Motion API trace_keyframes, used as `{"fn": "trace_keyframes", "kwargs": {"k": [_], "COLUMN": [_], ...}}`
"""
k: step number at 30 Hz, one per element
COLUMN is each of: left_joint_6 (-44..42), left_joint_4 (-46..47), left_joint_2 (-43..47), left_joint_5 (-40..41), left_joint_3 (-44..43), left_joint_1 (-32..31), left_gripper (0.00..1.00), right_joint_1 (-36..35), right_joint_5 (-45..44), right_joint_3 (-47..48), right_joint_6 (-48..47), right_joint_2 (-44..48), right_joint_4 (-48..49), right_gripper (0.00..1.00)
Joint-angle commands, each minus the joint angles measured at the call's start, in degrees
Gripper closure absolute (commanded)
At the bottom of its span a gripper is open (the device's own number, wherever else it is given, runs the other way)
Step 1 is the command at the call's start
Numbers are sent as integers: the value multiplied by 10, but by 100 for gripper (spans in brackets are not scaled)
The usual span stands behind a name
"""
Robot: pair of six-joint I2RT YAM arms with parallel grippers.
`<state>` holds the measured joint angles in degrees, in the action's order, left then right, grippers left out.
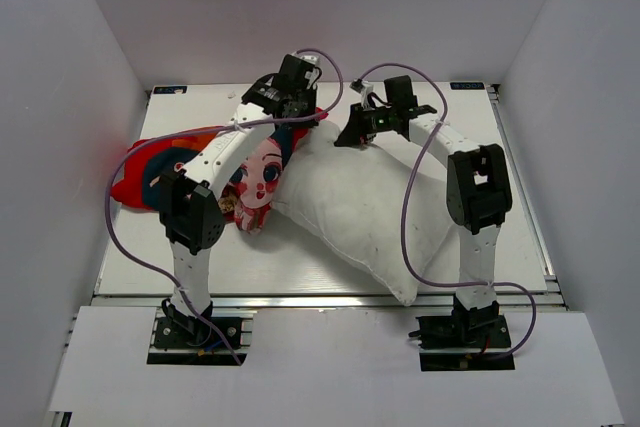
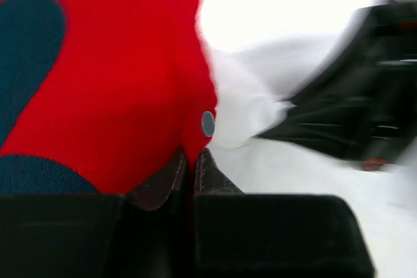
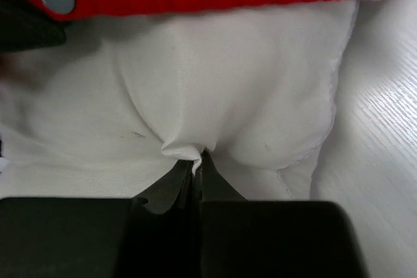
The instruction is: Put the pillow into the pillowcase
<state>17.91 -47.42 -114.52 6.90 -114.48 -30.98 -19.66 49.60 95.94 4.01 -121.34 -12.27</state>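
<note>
Pinching the pillow (image 3: pixel 228 83) near its upper corner, my right hand (image 3: pixel 194 172) is clamped on a pucker of white cloth. My left hand (image 2: pixel 191 177) is closed on the pillowcase (image 2: pixel 117 83) edge, upper centre of the overhead view. I judge the edge should lift while the corner slides under. Both lie on the white table (image 1: pixel 250 267), white walls (image 1: pixel 60 97) around.
</note>
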Motion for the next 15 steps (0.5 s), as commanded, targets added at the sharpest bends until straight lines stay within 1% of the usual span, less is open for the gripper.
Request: {"fn": "trace_keyframes", "kwargs": {"k": [1,2,3,4,5,7,8,9,10,11,12,13,14,15], "left_joint_6": [57,87,103,136,150,192,205,216,233,238,243,250,250,250], "left_joint_4": [58,90,108,125,162,199,234,253,268,299,317,332,359,373], "left_joint_2": [42,34,29,24,15,11,11,17,23,32,61,82,107,172], "left_joint_5": [-172,-203,-235,-286,-304,-340,-348,-356,-360,-360,-361,-358,-346,-335], "left_joint_3": [-56,-66,-88,-100,-109,-139,-147,-152,-152,-146,-132,-86,-51,-5], "left_joint_1": [-3,-3,-3,-5,-7,-12,-14,-14,-17,-17,-19,-20,-20,-20], "left_gripper": [99,100,100,100,100,100,100,100,100,100,100,100,100,100], "right_joint_1": [-15,-15,-14,-14,-13,-10,-8,-7,-7,-9,-14,-19,-25,-42], "right_joint_5": [37,37,22,11,0,-46,-60,-92,-113,-141,-155,-171,-182,-196], "right_joint_3": [46,57,74,112,131,179,192,198,199,176,152,121,42,-8], "right_joint_6": [83,105,126,132,138,137,133,125,91,71,51,-4,-35,-76], "right_joint_2": [22,36,43,49,63,85,94,105,120,156,178,228,255,281], "right_joint_4": [57,99,109,117,144,162,172,194,205,224,271,296,322,350], "right_gripper": [100,100,100,100,100,100,100,100,100,100,100,100,100,100]}}
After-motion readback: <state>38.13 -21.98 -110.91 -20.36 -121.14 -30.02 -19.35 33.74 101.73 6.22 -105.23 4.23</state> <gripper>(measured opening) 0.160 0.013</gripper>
